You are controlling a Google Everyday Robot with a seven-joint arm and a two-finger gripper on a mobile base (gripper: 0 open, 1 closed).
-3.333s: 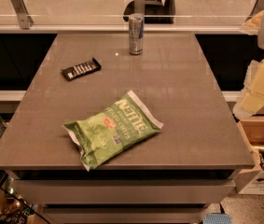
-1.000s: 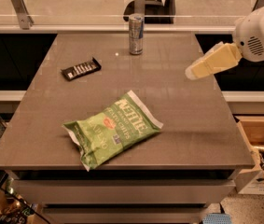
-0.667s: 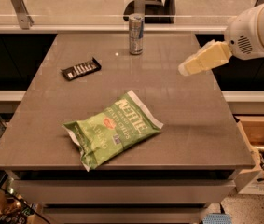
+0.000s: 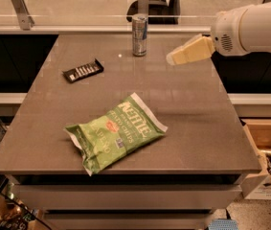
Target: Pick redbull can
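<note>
Since the earlier frames, the gripper (image 4: pixel 173 59) has been carried leftward from the table's right edge and is now located above the far right part of the table (image 4: pixel 192 123), with its cream tip directed left and slightly downward. The can, bag and bar are found in unchanged positions.

The gripper is positioned to the right of the redbull can (image 4: pixel 139 35), apart from it and at roughly the height of the can's lower half in the picture. No contact with any object is seen. Whether the gripper is apart or together cannot be told. The white arm (image 4: pixel 252 27) enters from the right edge of the view.

The redbull can is placed upright near the middle of the table's far edge. Its long axis is vertical, with the silver top pointing up.

A flat black snack bar (image 4: pixel 83 70) is laid to the left of the can, well apart from it. A green chip bag (image 4: pixel 115 131) is laid flat near the front of the table. A cardboard box (image 4: pixel 269 128) is seen beside the table at lower right.
</note>
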